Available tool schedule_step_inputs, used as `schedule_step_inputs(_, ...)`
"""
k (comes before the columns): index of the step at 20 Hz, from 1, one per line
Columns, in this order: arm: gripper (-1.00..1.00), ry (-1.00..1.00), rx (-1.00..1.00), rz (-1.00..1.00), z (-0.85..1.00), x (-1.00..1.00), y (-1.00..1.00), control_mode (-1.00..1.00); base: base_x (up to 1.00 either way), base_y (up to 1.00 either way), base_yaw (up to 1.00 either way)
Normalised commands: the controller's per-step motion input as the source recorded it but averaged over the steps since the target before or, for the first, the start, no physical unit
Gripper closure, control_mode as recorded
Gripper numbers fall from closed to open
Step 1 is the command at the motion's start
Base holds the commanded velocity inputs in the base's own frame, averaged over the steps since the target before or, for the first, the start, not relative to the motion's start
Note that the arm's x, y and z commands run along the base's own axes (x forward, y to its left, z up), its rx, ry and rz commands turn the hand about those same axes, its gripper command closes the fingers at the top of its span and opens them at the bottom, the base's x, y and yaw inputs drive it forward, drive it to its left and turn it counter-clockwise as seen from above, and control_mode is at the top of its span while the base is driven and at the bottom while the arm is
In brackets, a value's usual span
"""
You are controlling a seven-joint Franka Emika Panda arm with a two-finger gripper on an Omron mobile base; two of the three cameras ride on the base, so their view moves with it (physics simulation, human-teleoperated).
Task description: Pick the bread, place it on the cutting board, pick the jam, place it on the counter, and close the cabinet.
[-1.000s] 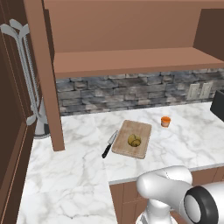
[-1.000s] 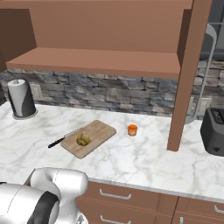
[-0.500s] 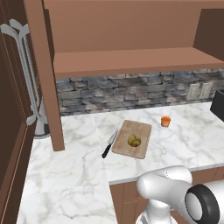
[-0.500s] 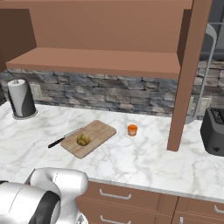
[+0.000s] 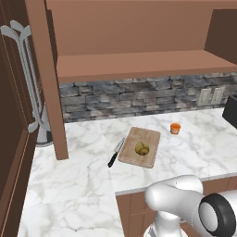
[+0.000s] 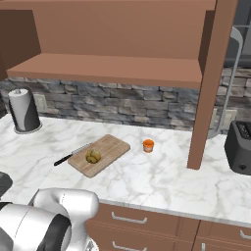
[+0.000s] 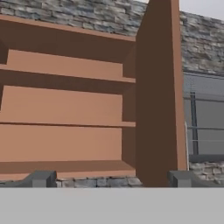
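Note:
The bread [image 5: 142,148] [image 6: 92,156] lies on the cutting board [image 5: 147,135] [image 6: 113,145], a light wooden slab on the counter [image 5: 78,185] [image 6: 162,181]. The orange jam [image 5: 175,128] [image 6: 148,145] stands upright on the marble just right of the board. Above, the cabinet [image 5: 139,65] [image 6: 112,68] [image 7: 65,105] is open, its shelves bare and its doors [image 5: 46,78] [image 6: 212,83] [image 7: 159,92] swung out edge-on. My gripper [image 7: 111,179] is open, raised and facing the cabinet's inside, with nothing between its fingers.
A black-handled knife [image 5: 115,152] [image 6: 71,155] lies along the board's left side. A paper-towel roll [image 6: 23,110] stands at the far left and a dark toaster [image 6: 240,147] [image 5: 230,111] at the right. A tall dark cupboard [image 5: 14,115] flanks the counter.

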Motion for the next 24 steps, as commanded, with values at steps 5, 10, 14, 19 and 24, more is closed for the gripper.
schedule_step_inputs(5, -1.00, -0.04, 0.00, 0.00, 0.00, 0.05, -0.09, -1.00, 0.00, 0.00, 0.00)
schedule_step_inputs(10, -1.00, -0.04, 0.00, 0.00, 0.00, 0.03, -0.10, -1.00, 0.00, 0.00, 0.00)
schedule_step_inputs(14, -1.00, -0.04, 0.00, -0.01, 0.00, 0.02, -0.12, -1.00, 0.00, 0.00, 0.00)
schedule_step_inputs(19, -1.00, -0.04, 0.00, -0.04, 0.00, 0.04, -0.15, -1.00, 0.00, 0.00, 0.00)
schedule_step_inputs(24, -1.00, -0.02, 0.00, -0.04, 0.00, 0.06, -0.16, -1.00, 0.00, 0.00, 0.00)
